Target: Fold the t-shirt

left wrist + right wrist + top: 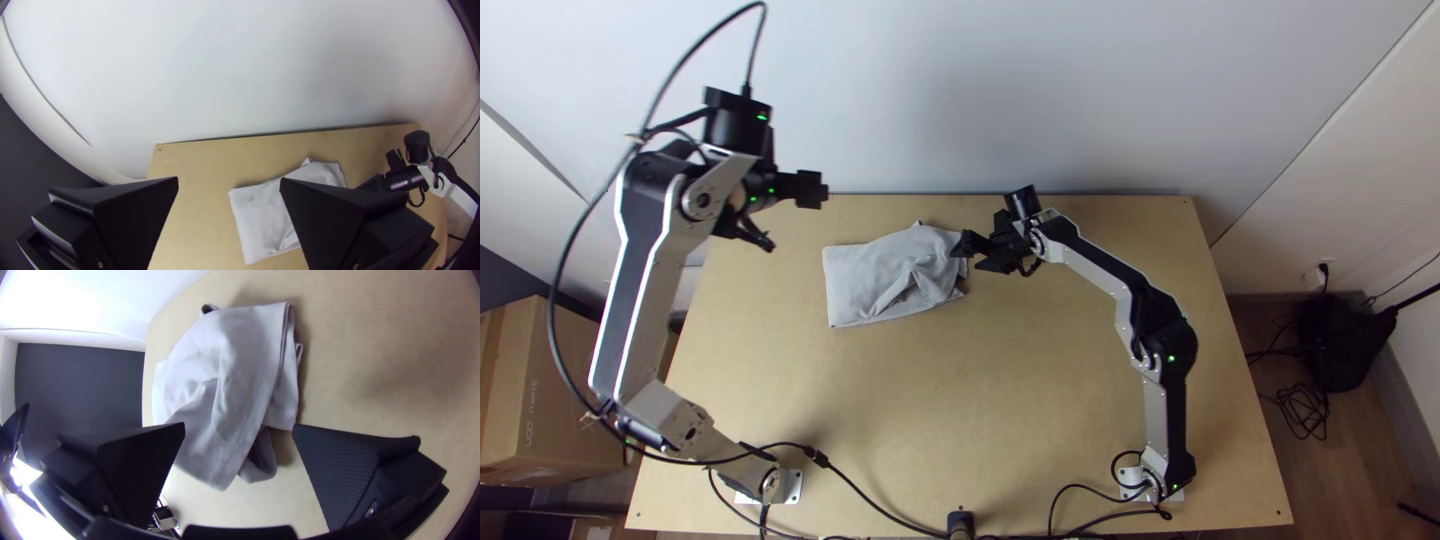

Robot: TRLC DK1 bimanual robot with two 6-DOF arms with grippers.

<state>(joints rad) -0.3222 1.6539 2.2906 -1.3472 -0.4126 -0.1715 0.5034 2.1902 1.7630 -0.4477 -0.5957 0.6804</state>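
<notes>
The light grey t-shirt (pixel 865 280) lies on the table toward the far edge, folded into a compact shape, with its right part wrinkled and uneven. My left gripper (pixel 781 214) is raised beyond the shirt's left side; in the left wrist view the gripper (pixel 229 179) stands open and empty, the shirt (pixel 260 215) lower down past it. At the shirt's right end is my right gripper (pixel 971 256). In the right wrist view this gripper (pixel 239 425) is open, and between and beyond its fingers lie the shirt's (pixel 250 360) layered edge and a loose flap (pixel 260 462).
The wooden table (pixel 960 410) has bare surface in front of the shirt and to its right. A pale wall (pixel 960 100) rises behind the far edge. Black cables (pixel 875 505) run along the near edge; a cardboard box (pixel 555 400) stands off the left side.
</notes>
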